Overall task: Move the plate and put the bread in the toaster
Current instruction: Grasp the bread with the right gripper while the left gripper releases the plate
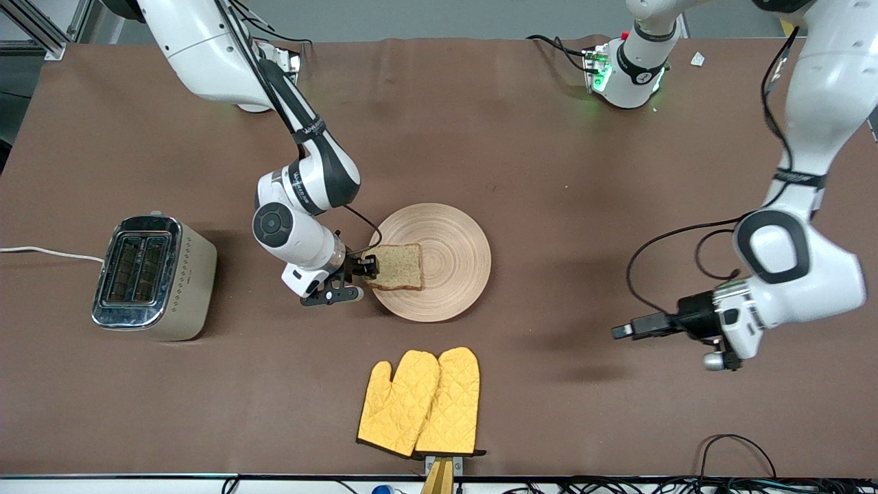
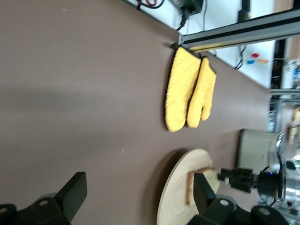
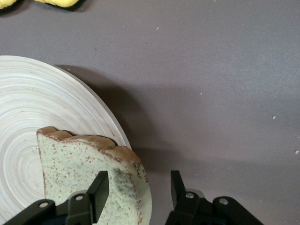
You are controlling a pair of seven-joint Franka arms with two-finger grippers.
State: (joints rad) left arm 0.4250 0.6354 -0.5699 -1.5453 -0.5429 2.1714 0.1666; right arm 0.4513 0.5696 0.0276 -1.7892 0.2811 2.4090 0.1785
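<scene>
Front view | bread (image 1: pixel 396 267): brown, speckled, squarish | on plate (image 1: pixel 453 261)

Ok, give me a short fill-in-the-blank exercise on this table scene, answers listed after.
1. The bread lies on the ____, at the edge toward the right arm's end.
2. The right gripper has its fingers on either side of the ____.
3. The left gripper hangs ____ over bare table and holds nothing.
4. The yellow oven mitts lie ____ to the front camera than the toaster.

Missing words: plate; bread; open; nearer
</scene>
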